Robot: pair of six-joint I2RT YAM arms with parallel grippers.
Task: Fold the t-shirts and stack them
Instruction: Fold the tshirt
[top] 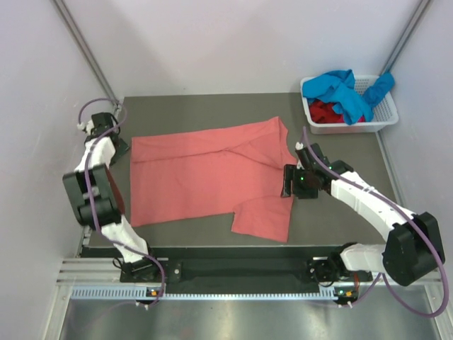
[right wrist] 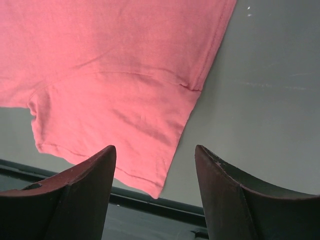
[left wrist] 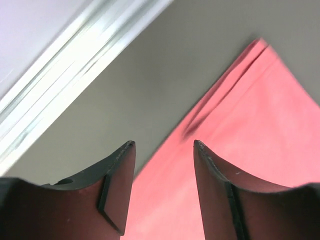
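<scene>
salmon-pink t-shirt [top: 205,170] spread flat on middle of table [top: 198,106] | left gripper [left wrist: 164,145] fingers apart, empty, over shirt's left edge by its far corner | right gripper [right wrist: 155,150] fingers apart, empty, over shirt's right edge where the sleeve begins | white basket [top: 368,126] at far right corner, holding blue t-shirt [top: 347,92] and dark red t-shirt [top: 324,112], well apart from both grippers

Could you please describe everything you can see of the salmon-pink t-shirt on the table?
The salmon-pink t-shirt is plain, soft-looking cloth, spread nearly flat on the dark grey table with light creases. Its body runs sideways. One short sleeve with a stitched hem points toward the near edge, and a diagonal fold crosses its right part. The left gripper is open at its far left corner and the right gripper is open over the sleeve. Neither holds it, and neither touches it.
</scene>
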